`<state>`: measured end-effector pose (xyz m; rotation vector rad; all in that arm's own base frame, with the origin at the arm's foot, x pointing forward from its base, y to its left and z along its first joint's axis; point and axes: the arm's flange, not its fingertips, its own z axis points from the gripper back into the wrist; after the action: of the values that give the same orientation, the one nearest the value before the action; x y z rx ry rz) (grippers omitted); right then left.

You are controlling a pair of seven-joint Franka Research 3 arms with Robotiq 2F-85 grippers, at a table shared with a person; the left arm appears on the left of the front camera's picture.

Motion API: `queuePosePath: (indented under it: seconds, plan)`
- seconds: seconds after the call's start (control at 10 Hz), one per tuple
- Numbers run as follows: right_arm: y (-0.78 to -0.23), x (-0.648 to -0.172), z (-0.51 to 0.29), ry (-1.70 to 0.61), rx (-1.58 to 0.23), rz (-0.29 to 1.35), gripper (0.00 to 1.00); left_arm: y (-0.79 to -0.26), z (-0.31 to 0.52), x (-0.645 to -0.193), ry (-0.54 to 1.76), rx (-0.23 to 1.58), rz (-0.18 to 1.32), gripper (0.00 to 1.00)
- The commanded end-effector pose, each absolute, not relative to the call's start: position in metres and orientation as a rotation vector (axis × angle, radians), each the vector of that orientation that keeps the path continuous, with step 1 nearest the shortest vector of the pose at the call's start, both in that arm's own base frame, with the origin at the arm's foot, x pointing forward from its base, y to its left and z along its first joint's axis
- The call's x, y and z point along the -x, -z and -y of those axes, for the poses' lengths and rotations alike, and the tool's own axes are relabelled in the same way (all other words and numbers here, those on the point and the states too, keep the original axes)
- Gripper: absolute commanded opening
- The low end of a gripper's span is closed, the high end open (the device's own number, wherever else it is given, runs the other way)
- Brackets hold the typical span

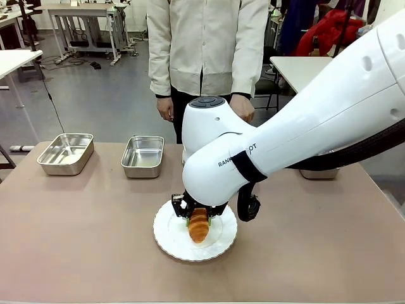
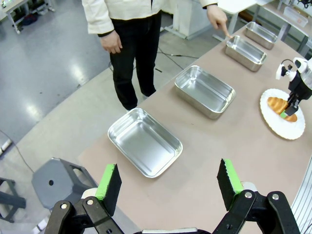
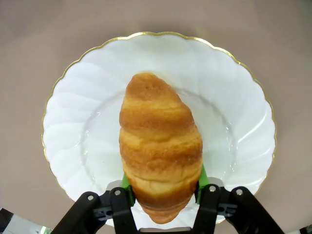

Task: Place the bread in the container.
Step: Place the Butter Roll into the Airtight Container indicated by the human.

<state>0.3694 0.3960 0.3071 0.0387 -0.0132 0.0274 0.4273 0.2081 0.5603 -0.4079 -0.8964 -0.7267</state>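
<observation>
Reaching down over plate [image 1: 177, 239], right arm's fingers [image 3: 127, 184] clasping bread [image 3: 160, 146]

Brown table [image 1: 76, 240] carries steel trays [image 1: 142, 156] and plate [image 1: 171, 237].

A robotics lab or workshop is shown. Behind the brown table [image 1: 76, 240], a grey polished floor [image 1: 101, 95] is seen, with white workbenches [image 1: 82, 12] and loose cables [image 1: 69, 61] lying beyond it. A grey stool [image 2: 58, 183] is placed beside the table.

Front view faces person, wrist views overhead, all share plate [image 1: 171, 237]
</observation>
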Motion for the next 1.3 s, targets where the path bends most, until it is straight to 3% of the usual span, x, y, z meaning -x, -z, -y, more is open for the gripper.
queuePosePath:
  seconds: [0.0, 0.3, 0.7, 1.2]
  plan:
    - [-0.306, -0.368, -0.396, -0.023, -0.054, 0.009, 0.55, -0.562, -0.208, -0.426, 0.728, 0.409, 0.901, 1.00]
    - [-0.307, -0.369, -0.396, -0.026, -0.040, 0.012, 0.55, -0.562, -0.208, -0.426, 0.728, 0.409, 0.901, 1.00]
    - [-0.383, -0.392, -0.361, -0.078, -0.047, 0.091, 0.55, -0.562, -0.208, -0.426, 0.728, 0.409, 0.901, 1.00]
    - [-0.440, -0.475, -0.295, -0.046, -0.061, 0.177, 0.55, -0.562, -0.208, -0.426, 0.728, 0.409, 0.901, 1.00]
